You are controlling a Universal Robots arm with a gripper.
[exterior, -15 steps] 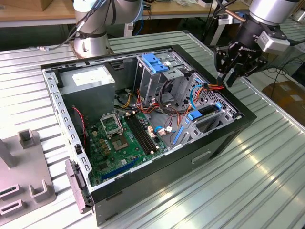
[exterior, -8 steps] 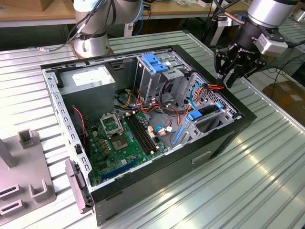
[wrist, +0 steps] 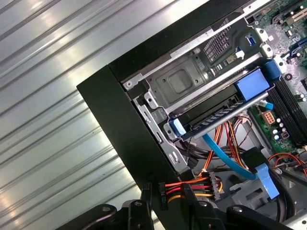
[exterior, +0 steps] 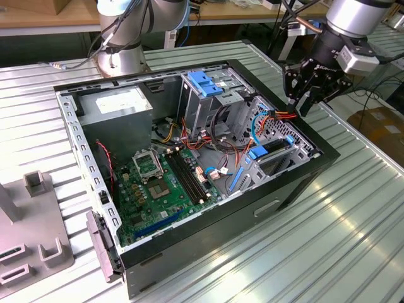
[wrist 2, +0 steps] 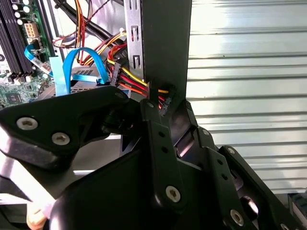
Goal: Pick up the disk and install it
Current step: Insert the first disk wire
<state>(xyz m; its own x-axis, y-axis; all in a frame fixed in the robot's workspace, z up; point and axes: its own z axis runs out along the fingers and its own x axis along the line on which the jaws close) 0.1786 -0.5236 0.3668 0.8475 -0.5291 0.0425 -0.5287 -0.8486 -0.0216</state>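
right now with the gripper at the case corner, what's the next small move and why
Probably a short, slow closing of the fingers on the wired plug, keeping inside the case wall. The gripper hangs over that corner, the plug lies between its fingers, and the disk already sits in its bay beside it. The wall is close, so a small move seems safest.

A robotics lab: an opened computer case (exterior: 208, 164) lies on a ribbed metal tabletop (exterior: 353, 240), robot arm base (exterior: 120, 60) bolted upper left, wooden workbenches (exterior: 38, 16) and cables behind.
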